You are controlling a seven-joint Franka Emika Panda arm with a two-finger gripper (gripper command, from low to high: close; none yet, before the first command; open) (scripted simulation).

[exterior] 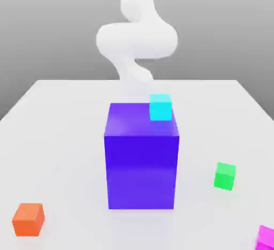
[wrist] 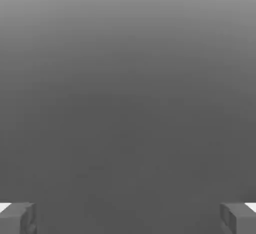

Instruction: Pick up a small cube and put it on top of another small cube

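- The white table [exterior: 64, 115] carries everything in the exterior view; the robot's white arm [exterior: 136, 40] rises behind it at 12 o'clock from the table's middle.
- A large blue-violet block [exterior: 142, 163] stands upright at the table's centre. It is much bigger than the other cubes, so it is judged an obstacle or bystander rather than a part of the stacking.
- A small cyan cube [exterior: 160, 107] sits at the block's far top edge, toward 1 o'clock from the block's middle; whether it rests on the block or stands behind it cannot be told.
- A small orange cube [exterior: 28, 219] lies alone at 8 o'clock from the block, well apart from it.
- A small green cube [exterior: 225, 176] lies at 4 o'clock from the block, also apart.
- A small magenta cube [exterior: 266, 238] sits at 5 o'clock, cut by the picture's corner.
- In the hand view the gripper [wrist: 128, 218] has its fingertips [wrist: 17, 217] spread wide with nothing between them, and plain grey lies ahead.
- Judged progress: nothing is lifted and no small cube sits on another small cube, so choosing, grasping, carrying and placing all remain.
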